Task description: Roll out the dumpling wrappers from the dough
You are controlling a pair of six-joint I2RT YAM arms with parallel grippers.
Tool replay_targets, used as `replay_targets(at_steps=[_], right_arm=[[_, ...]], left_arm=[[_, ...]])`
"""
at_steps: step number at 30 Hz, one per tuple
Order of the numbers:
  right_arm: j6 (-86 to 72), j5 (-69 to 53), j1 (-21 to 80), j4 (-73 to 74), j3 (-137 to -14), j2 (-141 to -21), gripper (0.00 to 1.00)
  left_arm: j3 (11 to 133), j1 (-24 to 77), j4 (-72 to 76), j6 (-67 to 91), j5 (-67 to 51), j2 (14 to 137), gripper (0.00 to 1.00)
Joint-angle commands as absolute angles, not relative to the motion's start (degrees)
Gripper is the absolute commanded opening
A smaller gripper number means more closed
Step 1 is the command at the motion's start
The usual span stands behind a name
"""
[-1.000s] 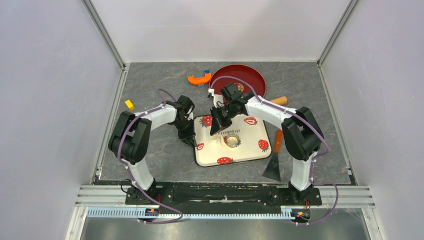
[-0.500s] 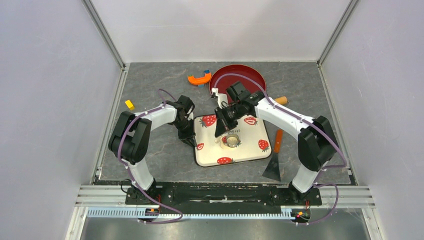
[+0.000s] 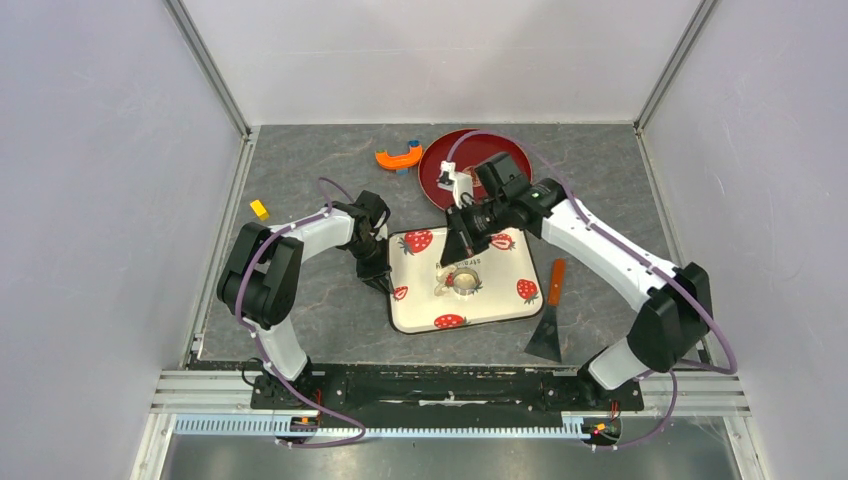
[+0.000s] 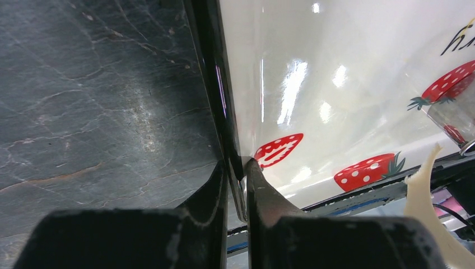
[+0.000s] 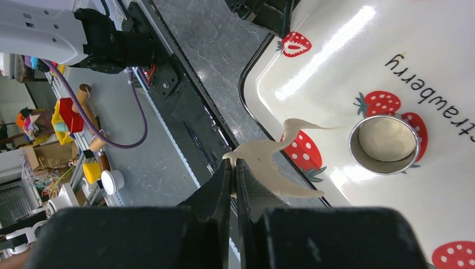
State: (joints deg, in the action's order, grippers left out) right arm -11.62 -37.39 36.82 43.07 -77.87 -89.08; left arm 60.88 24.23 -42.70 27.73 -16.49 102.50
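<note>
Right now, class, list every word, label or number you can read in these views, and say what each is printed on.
"strawberry": black print on the white tray, right wrist view.
Black script on the same tray at the frame edge, left wrist view: cut off, unreadable.

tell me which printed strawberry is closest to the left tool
The single strawberry at the tray's left edge, right beside the left tool clamped on that rim; the others sit farther across the tray.
</note>
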Motion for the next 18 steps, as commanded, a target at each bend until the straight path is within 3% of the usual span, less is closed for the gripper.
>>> replay_targets(at_steps=[1,9,18], right_arm=[[-10.8,-36.5,34.4,43.8,-78.9,-84.7,0.06],[-9.7,-37.6,26.3,43.1,-82.8,-83.1,0.06],[-6.9,-39.0,19.5,42.5,-87.4,-89.2,0.06]], left_arm=[[58.6,25.7,-42.4,22.9,-7.9,106.0,0.02],[58.5,26.0,-42.4,22.3,-7.9,105.8,0.02],[58.6,26.2,-42.7,22.0,-7.9,105.8,0.02]])
